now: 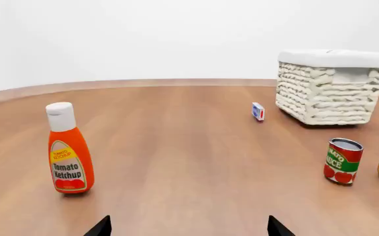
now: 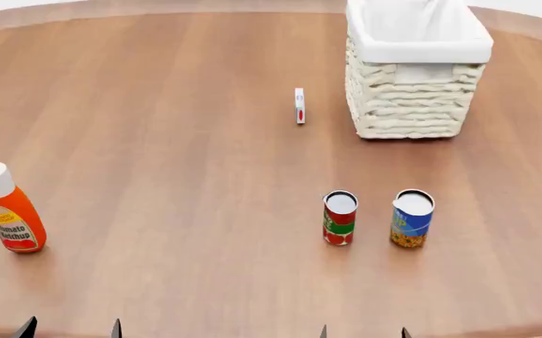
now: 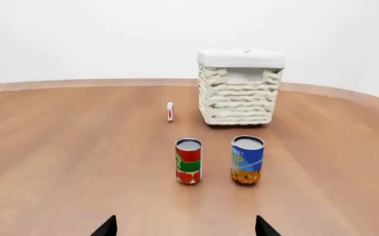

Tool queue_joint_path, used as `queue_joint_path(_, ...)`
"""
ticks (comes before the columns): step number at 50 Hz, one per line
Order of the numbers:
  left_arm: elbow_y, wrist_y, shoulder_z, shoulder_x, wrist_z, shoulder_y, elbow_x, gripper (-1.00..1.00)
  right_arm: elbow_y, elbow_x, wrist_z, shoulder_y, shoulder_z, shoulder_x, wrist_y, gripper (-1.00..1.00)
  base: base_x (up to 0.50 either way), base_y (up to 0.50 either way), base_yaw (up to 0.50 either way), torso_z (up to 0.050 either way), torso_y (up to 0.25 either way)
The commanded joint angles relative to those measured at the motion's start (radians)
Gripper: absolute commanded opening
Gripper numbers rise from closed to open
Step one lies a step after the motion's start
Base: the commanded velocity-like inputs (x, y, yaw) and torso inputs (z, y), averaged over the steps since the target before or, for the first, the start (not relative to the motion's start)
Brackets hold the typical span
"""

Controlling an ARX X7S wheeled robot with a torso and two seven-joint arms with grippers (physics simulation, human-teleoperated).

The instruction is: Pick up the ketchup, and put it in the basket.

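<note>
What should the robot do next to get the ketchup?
Probably move the left gripper forward toward the ketchup. The bottle stands upright and untouched at the table's left, on that arm's side, far from the basket. Both grippers look open and hold nothing.

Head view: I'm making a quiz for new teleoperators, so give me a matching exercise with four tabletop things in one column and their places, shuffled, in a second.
Things:
1. ketchup
2. basket
3. red-green can
4. small white-and-red box

Places:
A. far right of the table
B. standing just left of the basket
C. near left, alone
D. near side, just left of the blue can

Pairs: 1-C, 2-A, 3-D, 4-B
</note>
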Motion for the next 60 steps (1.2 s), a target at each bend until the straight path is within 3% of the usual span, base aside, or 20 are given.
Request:
queue_joint_path(1,0.001,0.0,0.02,-0.016,-0.016,0.003,-0.015,1.0,-0.004,0.018,0.01,-0.003,-0.025,0.017,0.007,1.0,0.0,0.0,0.0,0.0,0.0)
queue_joint_path(16,0.019,-0.011,0.064,-0.057,-0.05,0.004,-0.054,1.0,-0.013,0.068,0.033,-0.005,-0.075,0.054,0.009,1.0,0.0,0.0,0.0,0.0,0.0)
queue_joint_path(17,0.019,-0.017,0.018,-0.015,0.011,0.006,-0.008,1.0,-0.014,0.023,-0.017,-0.006,-0.025,0.011,0.011,1.0,0.0,0.0,0.0,0.0,0.0)
queue_joint_path(21,0.03,-0.077,0.017,-0.027,0.012,-0.009,-0.085,1.0,-0.035,0.049,0.003,-0.013,-0.047,0.025,-0.003,1.0,0.0,0.0,0.0,0.0,0.0)
queue_joint_path(33,0.111,0.048,0.052,-0.057,-0.064,0.025,-0.049,1.0,-0.224,0.008,0.078,-0.063,-0.1,0.052,-0.036,1.0,0.0,0.0,0.0,0.0,0.0)
queue_joint_path(43,0.294,0.034,0.081,-0.077,-0.099,0.088,-0.029,1.0,-0.377,-0.021,0.129,-0.095,-0.129,0.066,-0.009,1.0,0.0,0.0,0.0,0.0,0.0)
queue_joint_path(60,0.309,0.051,0.094,-0.103,-0.125,0.103,-0.053,1.0,-0.434,-0.027,0.179,-0.108,-0.154,0.088,-0.031,1.0,0.0,0.0,0.0,0.0,0.0)
